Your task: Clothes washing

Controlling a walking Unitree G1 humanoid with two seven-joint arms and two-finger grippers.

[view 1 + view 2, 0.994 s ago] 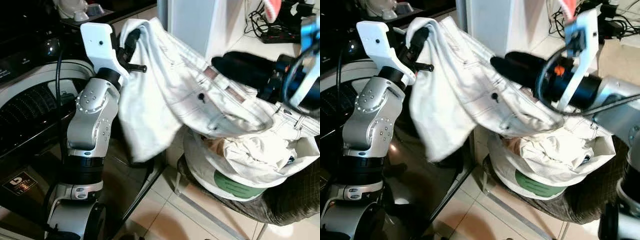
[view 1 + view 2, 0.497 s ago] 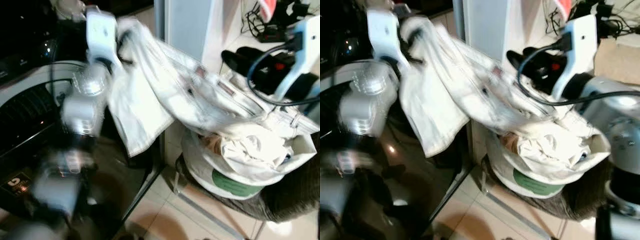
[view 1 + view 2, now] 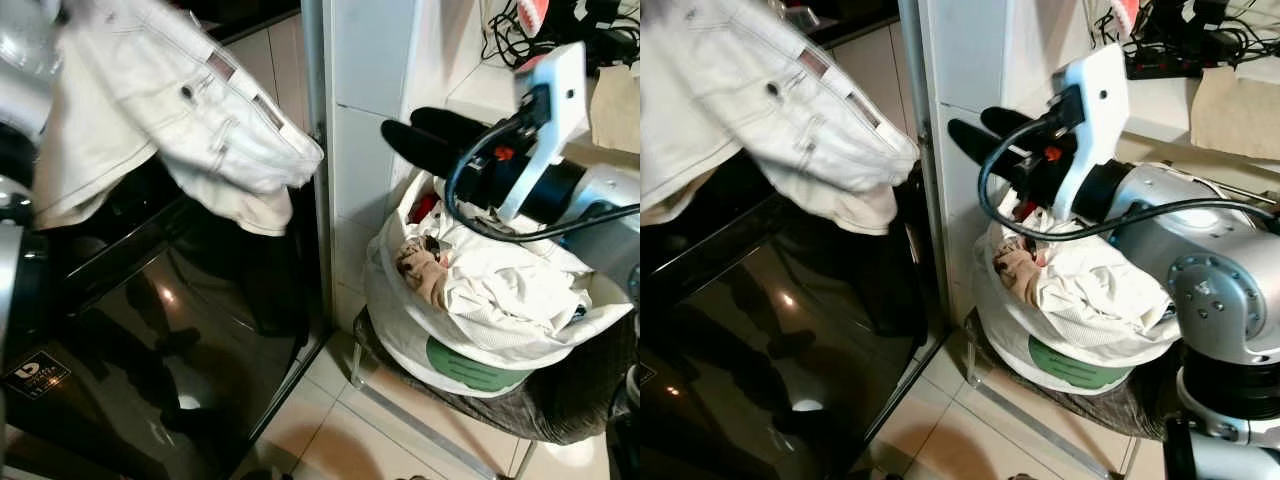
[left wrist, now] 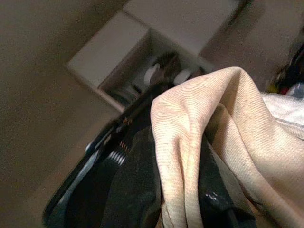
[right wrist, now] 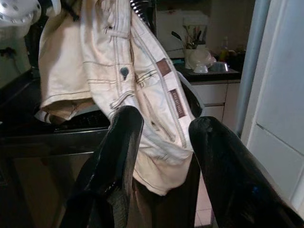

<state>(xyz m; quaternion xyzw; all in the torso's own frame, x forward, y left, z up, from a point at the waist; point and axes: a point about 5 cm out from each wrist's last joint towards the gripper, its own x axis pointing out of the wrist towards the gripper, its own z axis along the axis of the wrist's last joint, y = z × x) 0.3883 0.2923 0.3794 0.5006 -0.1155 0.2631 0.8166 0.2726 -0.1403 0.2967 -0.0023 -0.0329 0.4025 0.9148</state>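
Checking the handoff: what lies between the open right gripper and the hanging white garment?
Nothing. In the right wrist view the right gripper is open, and only bare air separates its fingers from the white garment.

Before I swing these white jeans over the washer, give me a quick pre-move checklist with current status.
1. Left gripper clamped on the white jeans: ok, cloth is pinched between its fingers.
2. Jeans clear of the laundry bag: ok, hanging apart from it.
3. Right gripper released: ok, fingers open with nothing between them.
4. Right gripper clear of the jeans: ok, it sits above the bag.
5. Washer opening ready: cannot tell.
6. Hanging hem clear of the dark glossy front panel: ok.
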